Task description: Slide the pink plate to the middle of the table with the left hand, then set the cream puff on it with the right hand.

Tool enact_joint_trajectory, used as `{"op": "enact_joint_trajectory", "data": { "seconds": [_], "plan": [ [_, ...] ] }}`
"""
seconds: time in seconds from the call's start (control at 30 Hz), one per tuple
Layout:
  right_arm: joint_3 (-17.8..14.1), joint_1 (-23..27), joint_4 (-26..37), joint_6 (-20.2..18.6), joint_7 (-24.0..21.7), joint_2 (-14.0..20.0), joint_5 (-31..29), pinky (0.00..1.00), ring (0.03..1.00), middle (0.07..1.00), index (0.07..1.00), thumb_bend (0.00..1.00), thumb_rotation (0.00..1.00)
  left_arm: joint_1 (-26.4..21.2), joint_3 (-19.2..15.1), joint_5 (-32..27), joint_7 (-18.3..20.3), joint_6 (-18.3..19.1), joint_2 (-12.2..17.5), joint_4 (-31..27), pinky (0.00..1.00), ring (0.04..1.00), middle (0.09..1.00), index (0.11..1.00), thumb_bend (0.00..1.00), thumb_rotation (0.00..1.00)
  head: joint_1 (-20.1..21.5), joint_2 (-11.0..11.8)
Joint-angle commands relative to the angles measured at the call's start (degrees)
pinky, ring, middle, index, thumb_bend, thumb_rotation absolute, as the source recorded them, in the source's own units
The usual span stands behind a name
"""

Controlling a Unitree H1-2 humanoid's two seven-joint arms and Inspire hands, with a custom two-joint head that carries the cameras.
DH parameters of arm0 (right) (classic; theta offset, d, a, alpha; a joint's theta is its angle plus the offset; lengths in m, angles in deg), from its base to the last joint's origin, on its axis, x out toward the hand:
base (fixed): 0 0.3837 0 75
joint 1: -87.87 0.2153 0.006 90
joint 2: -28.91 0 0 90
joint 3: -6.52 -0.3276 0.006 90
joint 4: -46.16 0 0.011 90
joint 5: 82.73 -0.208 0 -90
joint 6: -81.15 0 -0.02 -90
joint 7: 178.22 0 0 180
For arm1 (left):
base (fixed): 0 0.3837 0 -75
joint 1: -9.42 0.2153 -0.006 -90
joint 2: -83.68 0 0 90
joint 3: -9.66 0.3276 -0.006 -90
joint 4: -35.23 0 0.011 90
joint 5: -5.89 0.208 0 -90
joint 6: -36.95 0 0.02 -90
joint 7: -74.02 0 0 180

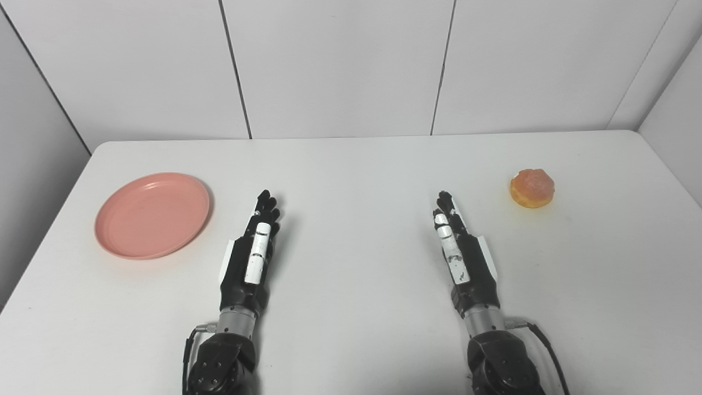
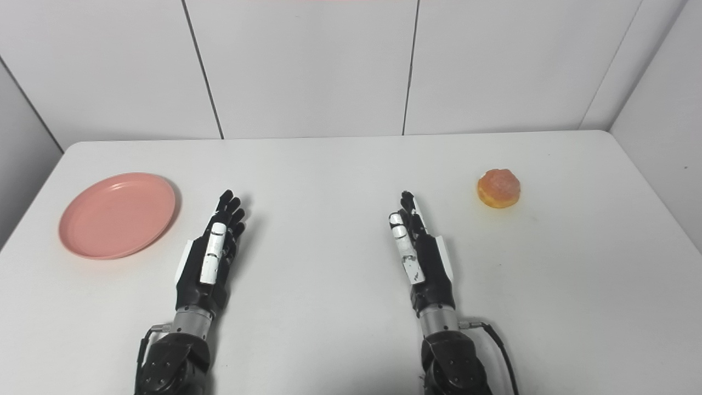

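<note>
Pink plate (image 1: 152, 215): positioned at the left of the frame, flat on the white table (image 1: 356, 164), near the table's left edge. Nothing lies on it, and it is not in contact with either hand.

Left hand (image 1: 253, 252): located right of the plate, in the lower left-centre of the frame, with its arm entering from the bottom edge. The fingers (image 1: 267, 206) are extended and point toward the top of the frame. The hand is released and grasps nothing. It lies near the plate but apart from it, with bare table between the two. Whether the hand rests on the table or sits just above it cannot be determined.

Right hand (image 1: 463, 252): located in the lower right-centre of the frame, arm also entering from the bottom edge, well apart from the left hand. Its fingers (image 1: 445, 204) are likewise extended toward the top of the frame, spread from nothing, and it holds no object.

Cream puff (image 1: 532, 188): positioned at the right of the frame, above and to the right of the right hand, resting on the table. It is orange-brown and rounded, and it is clear of the hand.

Grey wall panels (image 1: 340, 66) fill the upper part of the frame behind the table.
</note>
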State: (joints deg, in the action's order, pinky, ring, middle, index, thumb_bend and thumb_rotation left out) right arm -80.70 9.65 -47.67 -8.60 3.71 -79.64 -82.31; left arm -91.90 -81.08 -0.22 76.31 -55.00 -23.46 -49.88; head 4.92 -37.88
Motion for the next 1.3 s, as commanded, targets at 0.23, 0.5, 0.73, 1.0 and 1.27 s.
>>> {"op": "enact_joint_trajectory", "data": {
  "seconds": [0.23,0.5,0.73,1.0,1.27],
  "plan": [
    [0.14,0.61,-0.24,0.89,-0.62,-0.55,-0.62,0.99,0.972,0.979,0.966,0.54,0.89,0.48,0.17,-0.16,0.27,1.02,0.13,-0.43,1.0,0.989,0.989,0.955,0.56,0.88,-0.12,-0.02],
    [0.32,0.67,-0.54,1.56,-0.65,-0.31,-0.21,0.99,0.975,0.984,0.967,0.54,0.9,0.33,0.09,0.03,0.24,0.05,0.23,0.19,1.0,0.983,0.986,0.955,0.57,0.88,-0.11,-0.01],
    [0.29,0.59,-0.03,0.73,-0.71,-0.36,-0.37,0.99,0.977,0.984,0.966,0.54,0.9,0.33,0.27,0.23,0.41,0.32,0.39,0.08,1.0,0.984,0.982,0.951,0.57,0.88,-0.14,-0.04],
    [-0.01,0.79,-0.55,1.38,-0.63,-0.62,-0.93,0.98,0.969,0.979,0.964,0.54,0.88,0.45,0.24,0.35,0.21,-0.12,0.26,0.18,1.0,0.988,0.986,0.954,0.58,0.89,-0.14,-0.04],
    [-0.92,-0.32,0.18,0.22,-3.19,2.19,-3.61,1.0,0.995,0.996,0.986,0.58,0.89,0.59,2.88,2.51,0.64,0.96,-0.45,0.68,1.0,0.998,0.999,0.984,0.56,0.97,-13.31,2.98]
  ]
}}
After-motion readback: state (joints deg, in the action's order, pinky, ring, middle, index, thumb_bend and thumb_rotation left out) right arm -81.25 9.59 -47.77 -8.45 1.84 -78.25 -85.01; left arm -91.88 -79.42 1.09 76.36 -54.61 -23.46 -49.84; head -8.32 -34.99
